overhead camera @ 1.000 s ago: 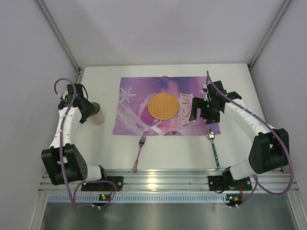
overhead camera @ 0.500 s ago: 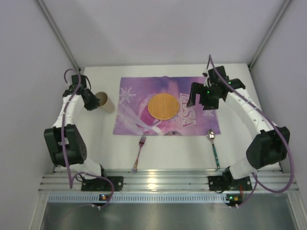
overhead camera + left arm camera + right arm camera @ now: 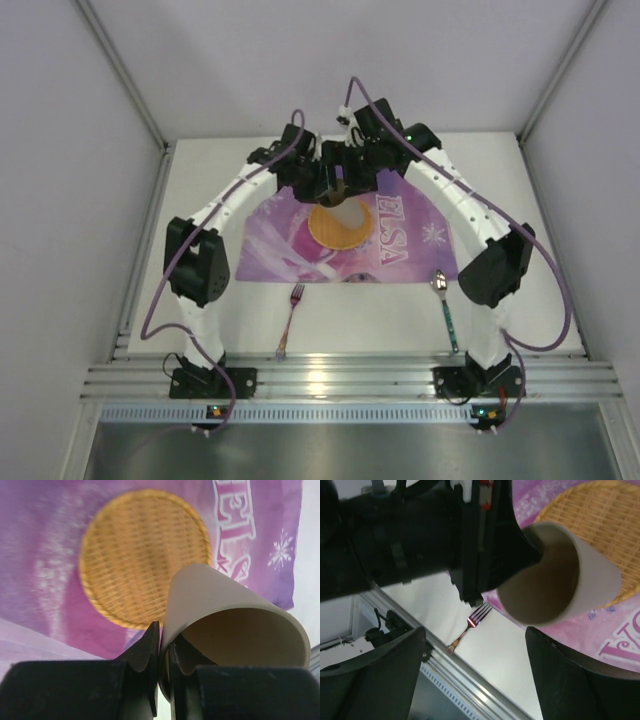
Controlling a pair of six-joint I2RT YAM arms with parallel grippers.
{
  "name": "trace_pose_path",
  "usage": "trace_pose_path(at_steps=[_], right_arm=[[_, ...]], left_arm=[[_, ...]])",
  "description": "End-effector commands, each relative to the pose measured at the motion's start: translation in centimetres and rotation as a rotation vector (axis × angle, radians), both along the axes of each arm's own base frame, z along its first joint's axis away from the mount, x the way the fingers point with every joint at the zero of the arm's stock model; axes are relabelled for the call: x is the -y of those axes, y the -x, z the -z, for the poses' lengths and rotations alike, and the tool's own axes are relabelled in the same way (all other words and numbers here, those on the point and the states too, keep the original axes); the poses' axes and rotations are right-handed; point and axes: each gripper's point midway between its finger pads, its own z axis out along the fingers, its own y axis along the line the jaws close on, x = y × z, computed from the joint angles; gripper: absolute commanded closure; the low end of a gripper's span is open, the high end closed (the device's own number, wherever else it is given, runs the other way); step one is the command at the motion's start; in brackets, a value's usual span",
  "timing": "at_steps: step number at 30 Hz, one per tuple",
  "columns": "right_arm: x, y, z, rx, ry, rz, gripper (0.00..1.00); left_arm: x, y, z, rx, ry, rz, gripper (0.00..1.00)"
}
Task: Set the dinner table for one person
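My left gripper [image 3: 325, 188] is shut on the wall of a beige cup [image 3: 343, 207] and holds it tilted above the round woven plate [image 3: 338, 228] on the purple placemat [image 3: 405, 245]. In the left wrist view the fingers [image 3: 150, 645] pinch the cup's rim [image 3: 235, 625], one inside and one outside, over the woven plate [image 3: 142, 555]. My right gripper [image 3: 365, 178] is open and empty, close beside the cup. The right wrist view shows the cup [image 3: 560, 580] held by the left gripper [image 3: 485, 545] above my wide-apart fingers [image 3: 385, 675]. The white dinner table [image 3: 375, 320] lies beneath.
A fork [image 3: 290, 318] lies on the table in front of the placemat's left part and also shows in the right wrist view [image 3: 470, 625]. A spoon [image 3: 444, 306] lies in front of its right corner. An aluminium rail [image 3: 330, 375] runs along the near edge.
My left arm has carried the cup from the table's left side to above the woven plate. My right arm has swung left and back to meet it there.
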Motion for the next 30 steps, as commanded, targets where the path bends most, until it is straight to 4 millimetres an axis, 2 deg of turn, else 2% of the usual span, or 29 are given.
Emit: trace_pose_path(at_steps=[1,4,6,8,10,13,16,18,19,22,26,30], right_arm=[[0.7,-0.4,-0.3,-0.024,0.02,0.047,0.19],[2.2,-0.6,0.9,-0.022,0.098,0.094,0.33],[3.9,-0.8,2.0,-0.013,0.182,0.141,0.33],[4.9,-0.4,2.1,-0.005,0.213,0.155,0.34],[5.4,0.0,1.0,0.024,0.205,0.164,0.34],[5.2,0.5,-1.4,0.056,0.149,0.161,0.32],[5.0,1.0,-3.0,0.083,0.101,0.153,0.29],[5.0,1.2,-2.6,0.086,0.091,0.146,0.26],[5.1,1.2,-3.2,0.109,0.078,0.158,0.25],[6.2,1.0,-1.2,0.088,0.141,0.202,0.25],[6.5,0.5,1.9,0.054,0.201,0.215,0.27],[6.4,-0.4,3.3,0.059,0.213,0.24,0.28]], left_arm=[[3.4,1.4,-1.9,0.009,-0.002,0.083,1.0],[4.2,1.6,-2.5,0.028,-0.022,0.092,1.0],[4.1,1.6,-3.0,0.041,-0.035,0.089,1.0],[3.6,1.9,-3.1,0.044,-0.055,0.093,1.0],[3.0,1.9,-3.0,0.049,-0.085,0.086,1.0],[2.3,2.4,-2.2,0.037,-0.123,0.084,1.0],[2.1,2.6,-1.7,0.033,-0.147,0.086,1.0],[2.2,2.8,-1.6,0.033,-0.152,0.089,1.0],[2.3,2.8,-1.8,0.034,-0.148,0.091,1.0],[2.6,3.0,-2.4,0.04,-0.138,0.099,1.0],[3.4,3.2,-3.9,0.058,-0.11,0.11,1.0],[4.6,4.2,-4.8,0.063,-0.101,0.138,1.0]])
